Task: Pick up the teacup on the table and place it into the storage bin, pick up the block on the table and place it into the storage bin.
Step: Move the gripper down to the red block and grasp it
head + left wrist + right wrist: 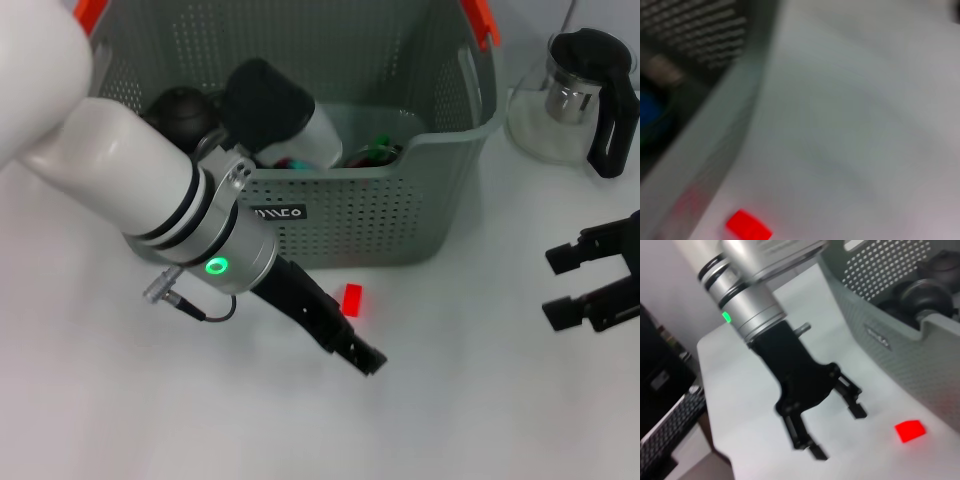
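Note:
The small red block point(352, 300) lies on the white table just in front of the storage bin point(380, 220), a grey-green perforated basket with orange handle ends. My left gripper point(367, 361) hangs low over the table just nearer than the block. It is open with nothing between its fingers, as the right wrist view shows: left gripper point(836, 432), block point(910, 431), bin point(890, 320). The left wrist view holds the block point(747, 226) beside the bin wall point(715, 140). No teacup can be made out; dark round things lie in the bin. My right gripper point(558, 287) rests open at the right edge.
A glass teapot point(575, 95) with a black lid and handle stands at the back right, beside the bin. The bin holds several items point(370, 155). A dark keyboard point(665, 432) sits beyond the table's edge in the right wrist view.

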Controlling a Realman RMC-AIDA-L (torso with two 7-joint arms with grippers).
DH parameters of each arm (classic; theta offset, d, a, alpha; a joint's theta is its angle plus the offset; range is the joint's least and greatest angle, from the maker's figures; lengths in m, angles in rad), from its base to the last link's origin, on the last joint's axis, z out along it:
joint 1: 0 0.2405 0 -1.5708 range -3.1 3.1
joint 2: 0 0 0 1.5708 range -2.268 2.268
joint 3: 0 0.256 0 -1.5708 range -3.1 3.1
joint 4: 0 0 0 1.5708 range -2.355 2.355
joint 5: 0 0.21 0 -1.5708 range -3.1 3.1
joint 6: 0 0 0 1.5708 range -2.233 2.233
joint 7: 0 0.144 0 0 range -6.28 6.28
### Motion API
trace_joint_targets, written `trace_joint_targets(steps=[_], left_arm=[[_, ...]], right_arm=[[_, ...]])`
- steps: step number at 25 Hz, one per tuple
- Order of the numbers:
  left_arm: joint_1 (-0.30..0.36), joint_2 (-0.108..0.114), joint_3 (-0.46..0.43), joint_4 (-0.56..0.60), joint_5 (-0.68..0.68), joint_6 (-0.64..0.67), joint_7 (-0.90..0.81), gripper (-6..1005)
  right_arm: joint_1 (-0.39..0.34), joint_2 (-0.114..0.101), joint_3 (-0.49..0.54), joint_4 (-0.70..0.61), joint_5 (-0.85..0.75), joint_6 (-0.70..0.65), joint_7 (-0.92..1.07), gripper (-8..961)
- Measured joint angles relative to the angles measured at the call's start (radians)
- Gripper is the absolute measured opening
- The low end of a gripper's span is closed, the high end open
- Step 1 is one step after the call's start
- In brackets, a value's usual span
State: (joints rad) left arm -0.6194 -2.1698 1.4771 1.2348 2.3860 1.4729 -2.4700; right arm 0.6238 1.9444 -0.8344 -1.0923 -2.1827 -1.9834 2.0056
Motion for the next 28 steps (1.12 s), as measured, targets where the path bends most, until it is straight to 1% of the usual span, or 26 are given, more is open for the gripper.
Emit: trace_joint_targets(steps=[3,4,5,6,7,10,13,15,17,20,21,23,25,28], left_arm=[[-0.031,0.0,0.0,-0.027,0.032,-0.021,-0.159,946],[-0.043,0.001,-0.002,-0.037,0.039,-0.023,-0.209,946],[-0.06,0.002,-0.01,-0.051,0.044,-0.022,-0.295,945],[-0.06,0.002,-0.01,-0.051,0.044,-0.022,-0.295,945],[-0.067,0.002,-0.014,-0.054,0.043,-0.02,-0.336,945],[-0.078,-0.001,-0.016,-0.056,0.039,-0.017,-0.408,945],[-0.082,-0.002,-0.011,-0.057,0.039,-0.017,-0.426,945],[-0.078,-0.002,-0.008,-0.057,0.038,-0.02,-0.422,945],[-0.068,-0.002,-0.004,-0.057,0.038,-0.019,-0.401,945],[-0.054,-0.002,-0.004,-0.054,0.03,-0.011,-0.346,945],[-0.039,-0.002,-0.008,-0.053,0.005,-0.002,-0.263,945],[-0.022,-0.001,-0.013,-0.051,-0.033,0.006,-0.169,945],[0.01,0.0,-0.027,-0.044,-0.093,0.02,-0.048,945],[0.071,-0.002,-0.086,-0.034,-0.195,0.068,0.158,945]], right_arm=[[0.008,-0.006,-0.054,-0.001,0.0,-0.002,-0.016,930],[0.012,-0.009,-0.073,-0.004,0.0,-0.002,-0.021,930],[0.019,-0.015,-0.112,-0.017,0.0,-0.004,-0.034,930],[0.019,-0.015,-0.112,-0.017,0.0,-0.004,-0.034,930],[0.022,-0.018,-0.131,-0.029,0.0,-0.004,-0.04,930],[0.032,-0.034,-0.183,-0.069,0.0,-0.006,-0.048,930],[0.049,-0.044,-0.199,-0.08,0.0,-0.006,-0.049,930],[0.057,-0.046,-0.205,-0.08,-0.001,-0.005,-0.05,930],[0.062,-0.044,-0.21,-0.08,-0.006,-0.004,-0.05,930],[0.065,-0.029,-0.21,-0.076,-0.022,-0.001,-0.06,930],[0.065,-0.024,-0.207,-0.075,-0.028,-0.001,-0.065,930],[0.064,-0.012,-0.203,-0.071,-0.033,-0.001,-0.074,931],[0.059,0.002,-0.202,-0.068,-0.038,0.003,-0.084,931],[0.051,0.024,-0.2,-0.066,-0.055,0.013,-0.103,931]])
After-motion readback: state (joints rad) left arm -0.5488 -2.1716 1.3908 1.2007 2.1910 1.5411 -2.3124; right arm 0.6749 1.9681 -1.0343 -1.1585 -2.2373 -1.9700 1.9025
